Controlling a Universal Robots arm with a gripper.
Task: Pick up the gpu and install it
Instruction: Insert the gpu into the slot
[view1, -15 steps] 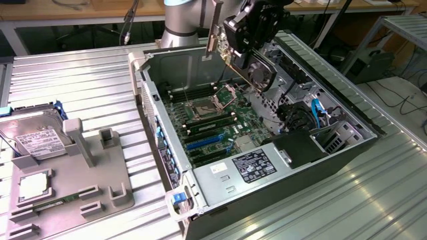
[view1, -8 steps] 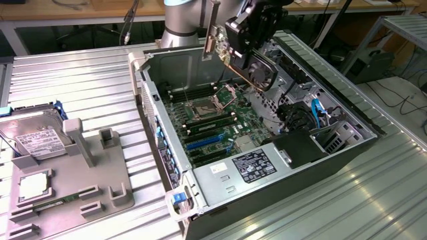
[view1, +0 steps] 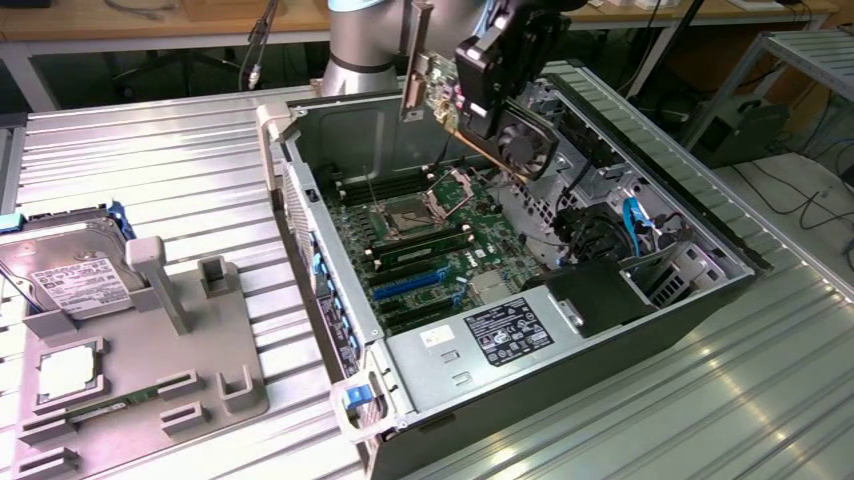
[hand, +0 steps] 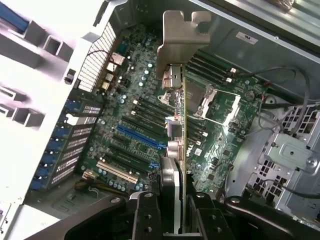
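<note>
One gpu (hand: 176, 55), seemingly clamped in claw (hand: 172, 207).

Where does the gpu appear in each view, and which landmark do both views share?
Exterior view: the gpu is upper middle, held by the gripper above the open case.
Wrist view: centre, edge-on, gripped over the motherboard, with its bracket farthest from the gripper.
Shared landmark: the CPU socket.
</note>
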